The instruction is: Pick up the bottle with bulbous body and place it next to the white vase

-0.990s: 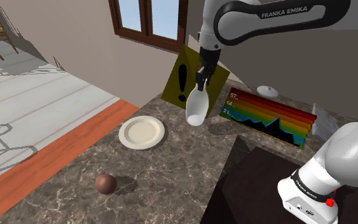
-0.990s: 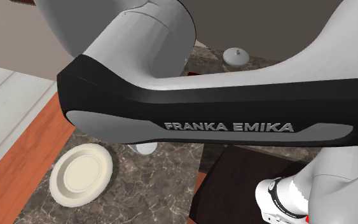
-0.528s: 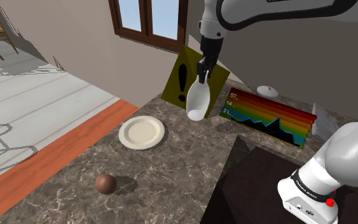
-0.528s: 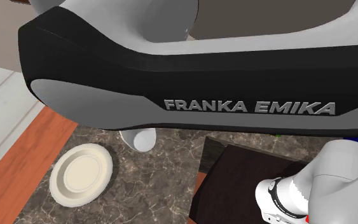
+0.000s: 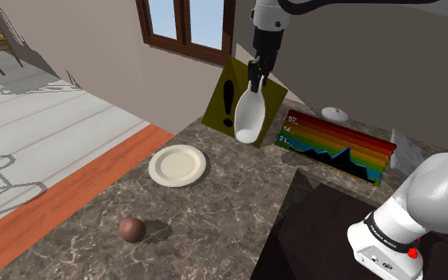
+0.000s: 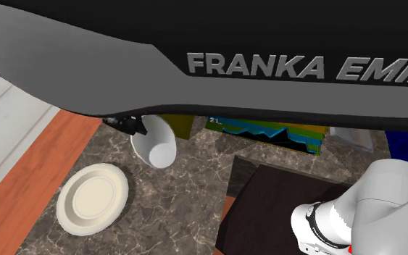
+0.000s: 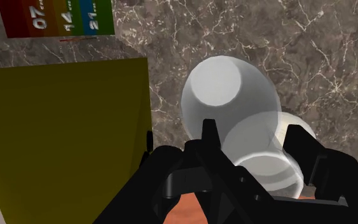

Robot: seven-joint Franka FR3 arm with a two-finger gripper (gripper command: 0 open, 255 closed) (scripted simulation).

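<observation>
White and bulbous, the bottle (image 5: 248, 118) is hanging neck-up from the black gripper (image 5: 255, 83), its rounded base dangling clear of the marbled countertop (image 5: 214, 215). In the wrist view the two fingers (image 7: 209, 137) are pinching in on the bottle's narrow neck, closed only as far as the neck allows, with the pale body swelling out beyond them. In the shoulder view the bottle is floating in front of the yellow warning sign (image 5: 224, 102), above the stretch of counter between the cream plate (image 5: 177, 165) and the rainbow-striped chart board (image 5: 337, 145). It is leaning a touch, base swinging toward the plate. The white vase (image 5: 334, 114) is sitting behind that chart board, well apart from the bottle. A brown ball (image 5: 132, 230) is resting near the counter's front edge. In the second exterior view the arm's dark link (image 6: 267, 58) is looming across the top, with the bottle peeking out beneath it above the plate.
</observation>
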